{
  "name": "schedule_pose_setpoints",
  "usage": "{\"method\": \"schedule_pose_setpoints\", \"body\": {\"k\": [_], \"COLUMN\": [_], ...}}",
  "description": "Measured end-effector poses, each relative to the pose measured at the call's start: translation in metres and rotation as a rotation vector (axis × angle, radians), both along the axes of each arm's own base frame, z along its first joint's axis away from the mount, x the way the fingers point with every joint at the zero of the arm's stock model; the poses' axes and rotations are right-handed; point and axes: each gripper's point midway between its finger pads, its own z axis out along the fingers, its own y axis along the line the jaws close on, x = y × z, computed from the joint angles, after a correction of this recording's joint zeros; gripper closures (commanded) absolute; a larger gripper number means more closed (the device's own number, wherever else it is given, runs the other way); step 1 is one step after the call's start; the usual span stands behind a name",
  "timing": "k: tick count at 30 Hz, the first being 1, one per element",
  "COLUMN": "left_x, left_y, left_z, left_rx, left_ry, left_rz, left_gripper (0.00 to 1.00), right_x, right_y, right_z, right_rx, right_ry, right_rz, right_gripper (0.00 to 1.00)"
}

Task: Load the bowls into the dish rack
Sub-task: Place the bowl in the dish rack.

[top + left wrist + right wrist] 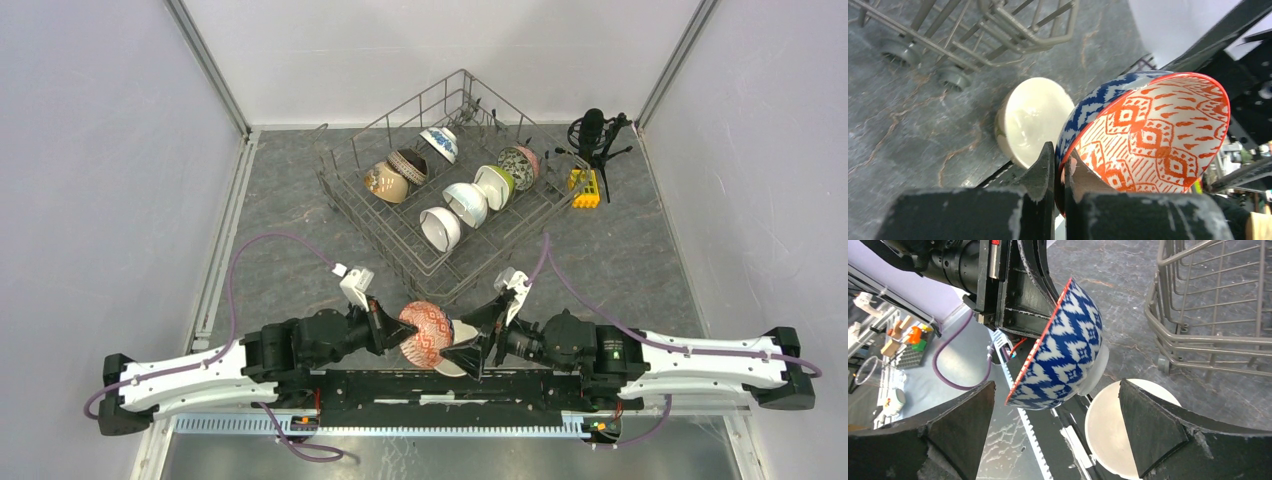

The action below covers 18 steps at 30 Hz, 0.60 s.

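A bowl [425, 335], blue-patterned outside [1063, 350] and orange-patterned inside [1158, 130], hangs on its side between the two arms. My left gripper [392, 332] [1060, 152] is shut on its rim, one finger inside and one outside. My right gripper [478, 335] [1057, 385] stands open around the bowl's far side, its fingers clear of it. A plain white bowl [1035, 120] [1108, 425] sits on the table just below. The dish rack [440, 258] [998, 30] [1208, 305] stands behind, with several bowls on edge between its tines.
A black microphone on a tripod [595, 135] and a small yellow block [585, 188] stand right of the rack. White walls close in the left, right and back of the grey marbled table [280, 270].
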Motion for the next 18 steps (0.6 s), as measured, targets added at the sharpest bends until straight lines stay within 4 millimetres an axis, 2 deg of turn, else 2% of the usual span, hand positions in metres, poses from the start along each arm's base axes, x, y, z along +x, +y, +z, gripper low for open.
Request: {"method": "schedule_pose_setpoints", "body": {"k": [8, 13, 18], "left_x": [0.001, 0.002, 0.003], "left_y": [-0.003, -0.002, -0.004], "left_z": [0.030, 0.040, 0.052], "left_rx": [-0.173, -0.216, -0.263], "left_ry": [-0.051, -0.080, -0.101], "left_rz": [-0.002, 0.000, -0.001], "left_gripper": [0.98, 0.98, 0.98], "right_x": [-0.004, -0.005, -0.006], "right_y": [0.009, 0.013, 0.018], "right_z": [0.014, 0.022, 0.039], "right_rx": [0.132, 0.232, 0.316], "right_ry": [0.057, 0.099, 0.120], "right_rz": [0.004, 0.005, 0.008], "right_gripper": [0.02, 0.03, 0.04]}}
